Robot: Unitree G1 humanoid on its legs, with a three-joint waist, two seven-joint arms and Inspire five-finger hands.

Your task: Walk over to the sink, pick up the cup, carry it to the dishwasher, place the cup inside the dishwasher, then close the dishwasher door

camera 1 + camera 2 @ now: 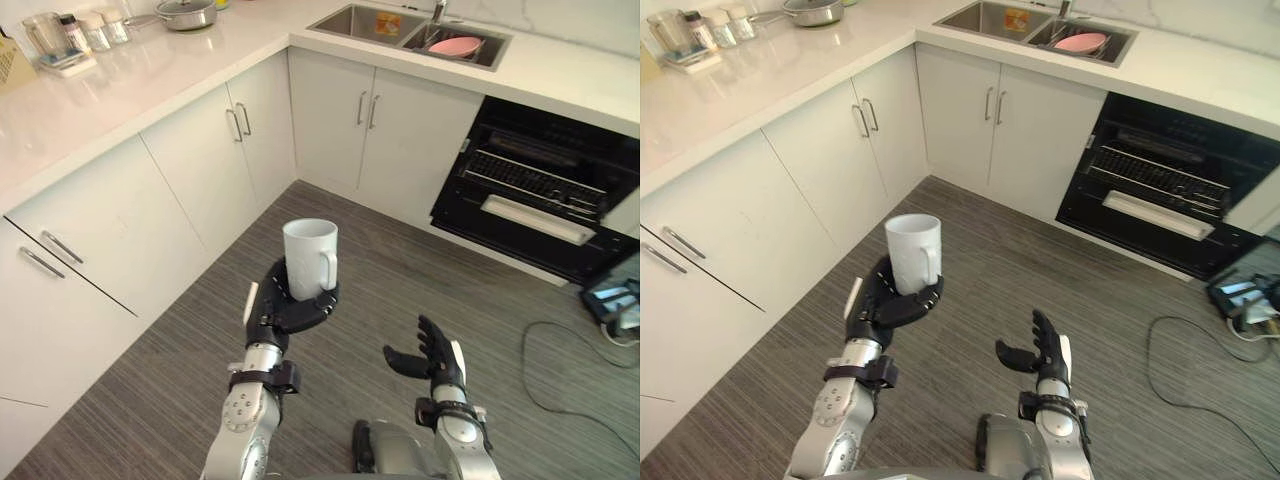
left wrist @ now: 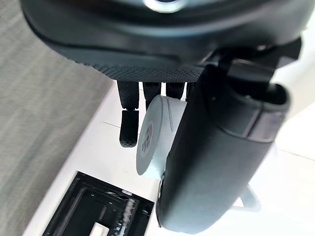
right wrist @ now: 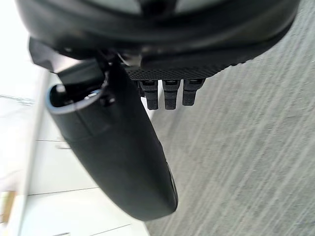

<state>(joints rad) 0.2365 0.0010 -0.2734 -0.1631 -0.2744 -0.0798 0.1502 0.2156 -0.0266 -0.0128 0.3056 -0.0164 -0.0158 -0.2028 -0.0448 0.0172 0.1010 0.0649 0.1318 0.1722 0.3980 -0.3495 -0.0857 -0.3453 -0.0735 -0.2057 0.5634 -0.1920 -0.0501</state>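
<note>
The left hand (image 1: pixel 285 305) curls round the base of the white ceramic cup (image 1: pixel 308 255), holding it upright in mid-air, probably for level carrying toward the open black dishwasher (image 1: pixel 540 190). The right hand (image 1: pixel 437 358) hangs spread, empty.

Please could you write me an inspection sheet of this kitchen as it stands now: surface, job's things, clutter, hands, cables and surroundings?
surface: white counter running round the corner; grey striped floor below.
job's things: white cup upright in the left hand, handle toward the robot's right; sink set in the counter ahead; dark dishwasher to the right of it, apparently open with a rack showing.
clutter: pink dish in the sink's right basin; lidded pan, jars and glass jug on the counter at far left.
hands: left hand curled round the cup's base; right hand open, holding nothing, over the floor.
cables: nothing seen on the counter or near the cup.
surroundings: white cabinets under the counter.
</note>
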